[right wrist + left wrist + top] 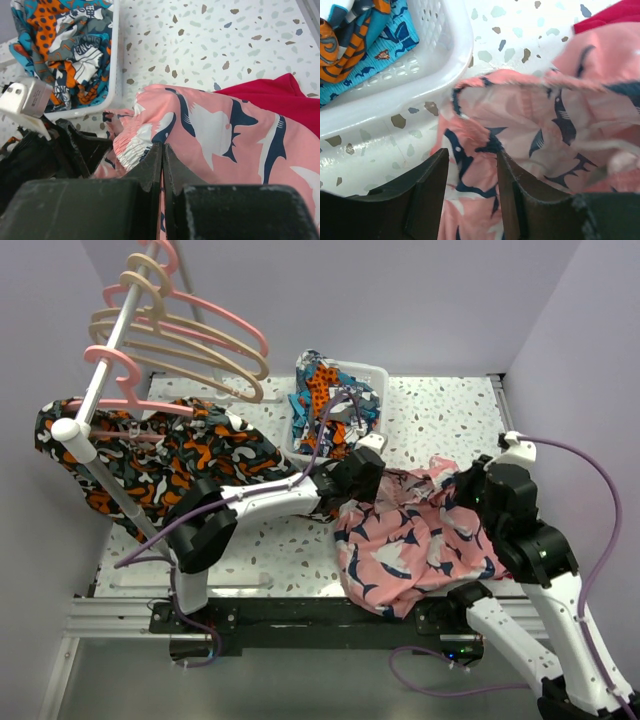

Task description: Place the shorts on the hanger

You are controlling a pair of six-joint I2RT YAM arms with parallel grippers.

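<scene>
The shorts are soft, matt printed cloth with a puckered elastic waistband, and the red cloth beside them looks just as matt. The basket is glossy white plastic pierced with small holes. It stands on a smooth, speckled, stone-look table with a slight sheen, and the left gripper has 2 matt black fingers with rough, scuffed edges.

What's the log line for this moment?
phase: grasping | left pincer: open astride shorts edge | right pincer: shut on shorts | hanger: on rack, unused
</scene>
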